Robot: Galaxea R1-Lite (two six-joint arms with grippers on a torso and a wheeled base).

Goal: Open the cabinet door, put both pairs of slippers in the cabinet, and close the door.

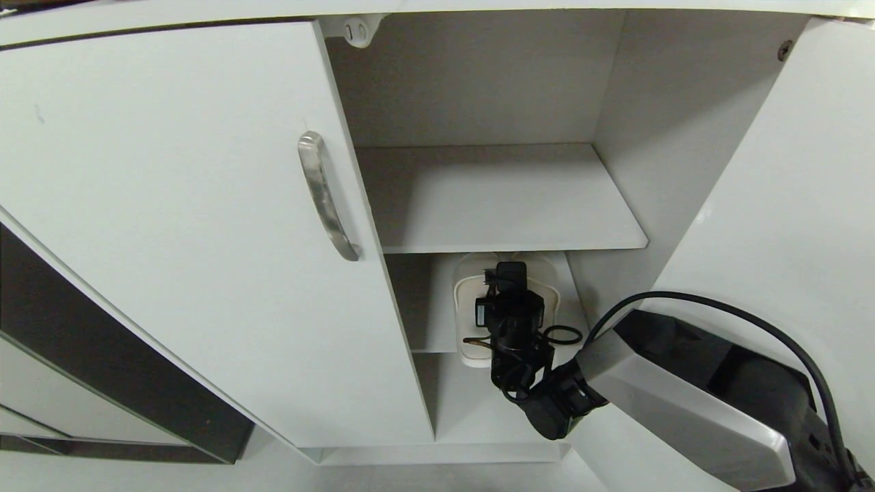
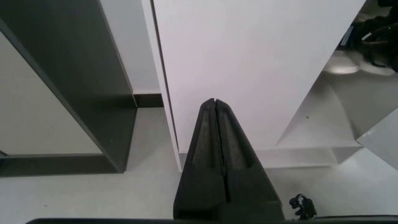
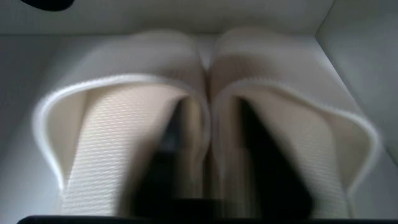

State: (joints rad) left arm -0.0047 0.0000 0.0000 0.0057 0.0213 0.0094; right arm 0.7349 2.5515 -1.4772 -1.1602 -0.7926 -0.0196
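Closest to the right wrist camera, one dark finger (image 3: 174,143) sits inside each slipper, with the two inner side walls loose between them. The jaws of the right gripper (image 1: 510,272) are thus letting go of the pair of slippers (image 1: 466,307), though this near part is blurred. The gripper is under the upper shelf (image 1: 506,205), low in the open right half of the cabinet (image 1: 478,89). The cream slippers sit side by side over the lower shelf (image 1: 431,321), toes toward the back wall and heels at its front edge. Whether they rest on it I cannot tell.

The right door (image 1: 786,205) stands swung open beside the arm. The left door (image 1: 171,225) is shut, its metal handle (image 1: 327,198) upright near the inner edge. The left gripper (image 2: 214,106) hangs above the pale floor (image 2: 93,193), facing a white panel (image 2: 249,62), its jaws pressed together on nothing.
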